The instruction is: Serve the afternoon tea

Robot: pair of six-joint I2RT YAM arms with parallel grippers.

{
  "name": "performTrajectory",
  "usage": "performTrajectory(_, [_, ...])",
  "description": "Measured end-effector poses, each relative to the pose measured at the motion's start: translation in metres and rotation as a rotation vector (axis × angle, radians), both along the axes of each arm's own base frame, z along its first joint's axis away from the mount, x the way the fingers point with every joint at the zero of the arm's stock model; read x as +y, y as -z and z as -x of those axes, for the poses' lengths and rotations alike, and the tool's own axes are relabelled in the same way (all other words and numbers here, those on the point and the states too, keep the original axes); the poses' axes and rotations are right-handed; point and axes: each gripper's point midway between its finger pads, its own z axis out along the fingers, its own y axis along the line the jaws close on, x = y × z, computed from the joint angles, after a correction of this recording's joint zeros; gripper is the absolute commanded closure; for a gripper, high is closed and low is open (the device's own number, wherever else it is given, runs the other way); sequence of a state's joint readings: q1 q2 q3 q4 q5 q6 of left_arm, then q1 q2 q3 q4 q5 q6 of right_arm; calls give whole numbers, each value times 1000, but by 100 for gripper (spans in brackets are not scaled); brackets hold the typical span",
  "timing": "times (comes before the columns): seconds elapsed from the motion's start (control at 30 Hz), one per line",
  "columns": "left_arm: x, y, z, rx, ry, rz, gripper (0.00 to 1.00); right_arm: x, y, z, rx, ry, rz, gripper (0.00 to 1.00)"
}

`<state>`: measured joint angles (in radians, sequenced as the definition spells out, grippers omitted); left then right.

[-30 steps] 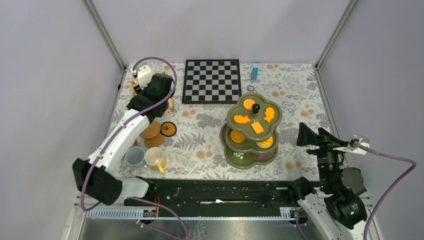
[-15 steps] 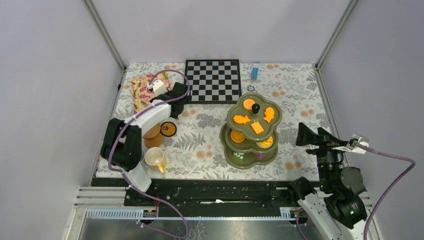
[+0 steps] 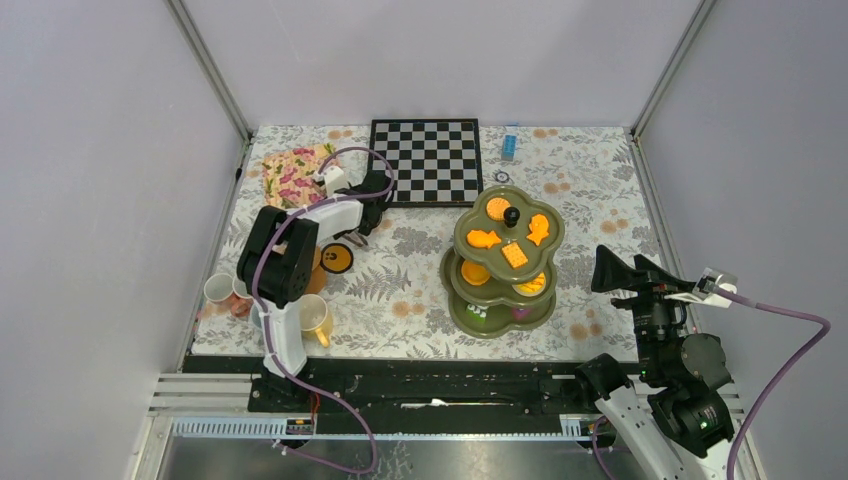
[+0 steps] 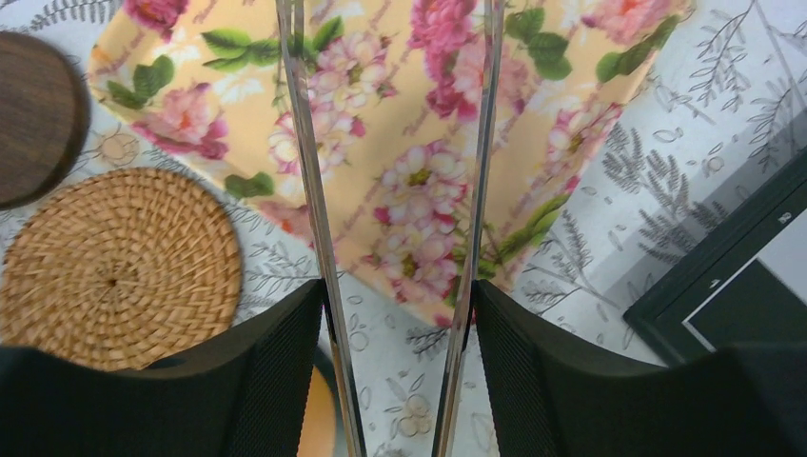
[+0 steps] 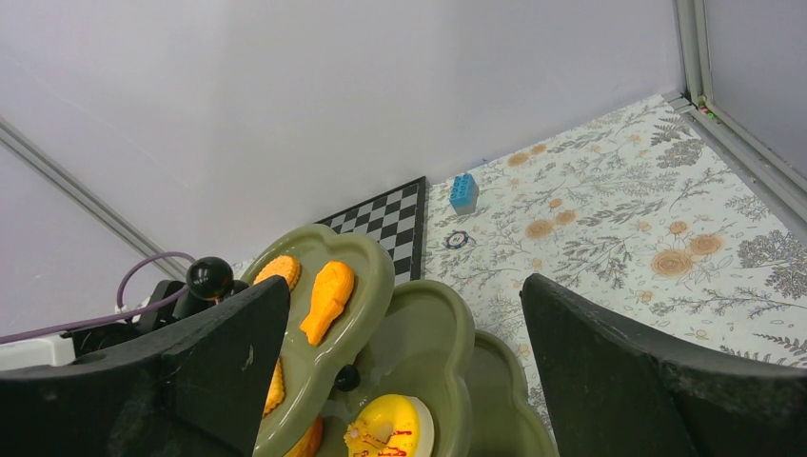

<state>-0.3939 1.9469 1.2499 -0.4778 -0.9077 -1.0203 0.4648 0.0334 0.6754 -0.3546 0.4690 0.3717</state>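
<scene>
The olive-green three-tier stand (image 3: pixel 505 258) with a black knob (image 3: pixel 511 214) holds orange biscuits (image 3: pixel 484 239) and stands right of centre. It also fills the right wrist view as the stand (image 5: pixel 419 324), with a yellow iced sweet (image 5: pixel 390 424) on a lower tier. My right gripper (image 3: pixel 625 275) hovers open just right of it, empty (image 5: pixel 404 286). My left gripper (image 3: pixel 358 205) is part open, holding metal tongs, low over the near edge of the floral cloth (image 4: pixel 428 143). A woven coaster (image 4: pixel 119 267) lies at its left. A cream-yellow mug (image 3: pixel 315 318) and a white mug (image 3: pixel 218 288) sit near the left arm.
The chessboard (image 3: pixel 425 160) lies at the back centre, its corner (image 4: pixel 733 286) just right of my left fingers. A dark round coaster (image 4: pixel 33 114) sits beside the woven one, and an orange-centred coaster (image 3: pixel 337 258) lies by the left forearm. A small blue brick (image 3: pixel 509 142) stands behind the stand.
My left arm has come down and moved a little right, towards the chessboard's near corner, uncovering the floral cloth. Its jaws have widened a little. The right arm has not moved.
</scene>
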Motion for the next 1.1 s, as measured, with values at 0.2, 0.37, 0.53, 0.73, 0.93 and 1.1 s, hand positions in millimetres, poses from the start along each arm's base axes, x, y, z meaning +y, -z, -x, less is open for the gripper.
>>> performTrajectory(0.2, [-2,-5,-17,-27,-10,4,39,0,0,0,2,0,1,2])
performTrajectory(0.37, [-1,-13,-24,-41,-8,5,35,0,2,0,6,0,3,2])
performTrajectory(0.53, [5,-13,-36,-41,-21,7,24,0,3,0,9,0,5,2])
performTrajectory(0.73, [9,-5,-33,10,-10,11,8,0,3,0,9,0,5,2])
performTrajectory(0.93, [3,-17,-16,40,43,65,1,0,3,-1,10,0,6,2])
performTrajectory(1.1, [7,-54,18,-10,67,115,10,2,4,-2,11,-8,8,2])
